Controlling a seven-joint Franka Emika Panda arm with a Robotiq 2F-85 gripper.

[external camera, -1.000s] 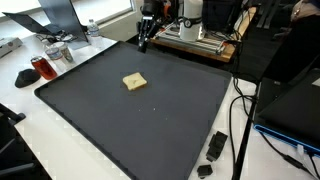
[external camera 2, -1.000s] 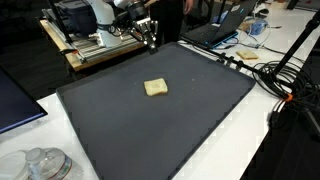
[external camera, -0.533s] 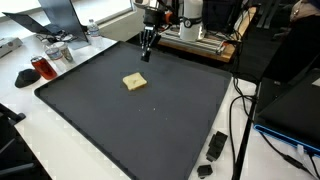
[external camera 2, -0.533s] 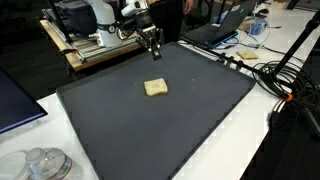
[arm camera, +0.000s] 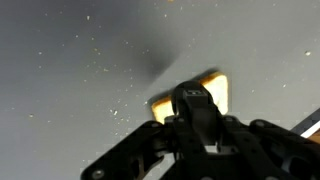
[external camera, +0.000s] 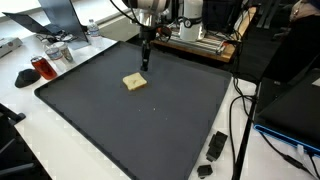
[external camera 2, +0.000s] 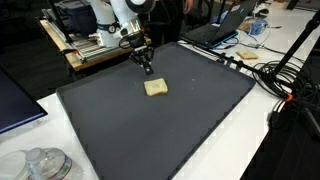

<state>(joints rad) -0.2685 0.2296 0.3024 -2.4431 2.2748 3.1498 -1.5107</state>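
A small tan square piece (external camera: 134, 81), like a slice of toast or a sponge, lies flat on the large black mat (external camera: 120, 130) in both exterior views (external camera 2: 155, 88). My gripper (external camera: 144, 64) hangs just above the mat, a little behind the piece and close to its far edge (external camera 2: 148, 68). Its fingers are slightly apart with nothing between them. In the wrist view the nearly shut gripper (arm camera: 193, 97) covers the middle of the tan piece (arm camera: 216, 90), whose edges show on either side of it.
A wooden platform (external camera: 200, 45) holding the robot base borders the mat's far edge. A red cup (external camera: 42, 68) and glassware (external camera 2: 40, 163) stand on the white table. Cables (external camera 2: 285, 75), small black parts (external camera: 215, 147) and laptops (external camera: 290, 110) lie beside the mat.
The arm has swung from the mat's far edge out over the mat and lowered the gripper toward the tan piece. The piece has not moved.
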